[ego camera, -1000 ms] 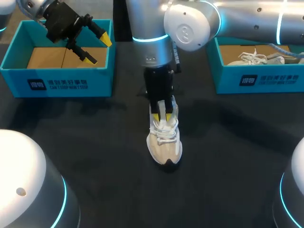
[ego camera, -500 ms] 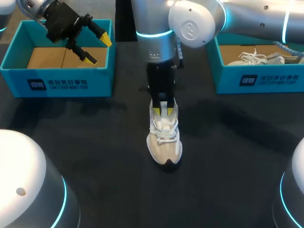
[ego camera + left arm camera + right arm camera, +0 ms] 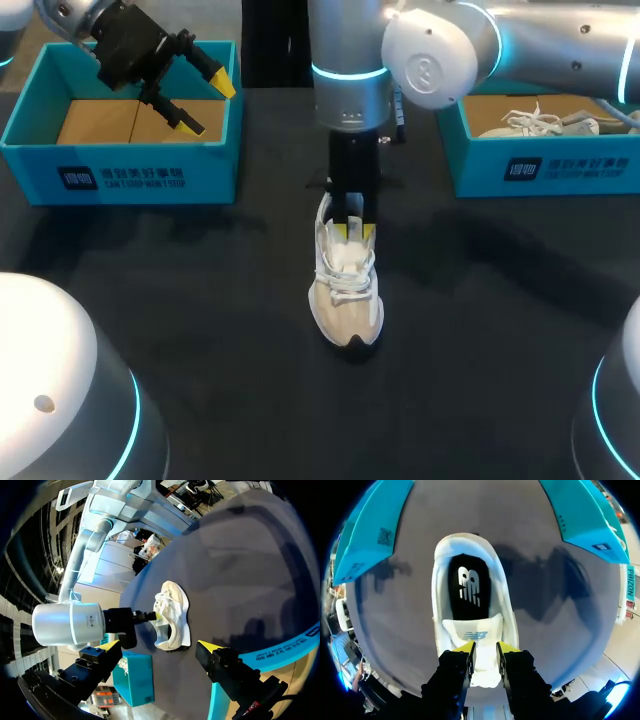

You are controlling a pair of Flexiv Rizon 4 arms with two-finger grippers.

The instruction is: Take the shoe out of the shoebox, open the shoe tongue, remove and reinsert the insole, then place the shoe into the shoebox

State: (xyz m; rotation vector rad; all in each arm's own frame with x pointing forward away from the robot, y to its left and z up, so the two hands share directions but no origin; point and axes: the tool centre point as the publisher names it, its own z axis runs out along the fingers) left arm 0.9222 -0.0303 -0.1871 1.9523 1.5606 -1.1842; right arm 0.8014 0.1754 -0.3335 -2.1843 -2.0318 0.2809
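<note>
Black insole (image 3: 468, 591), right wrist view only

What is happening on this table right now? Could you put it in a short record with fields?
shoe: upright on the table, between the two boxes, in neither
insole: black, lying inside the shoe
right gripper: at the shoe's tongue
left gripper: open, holding nothing, over the left shoebox
right shoebox: holds a second shoe
</note>
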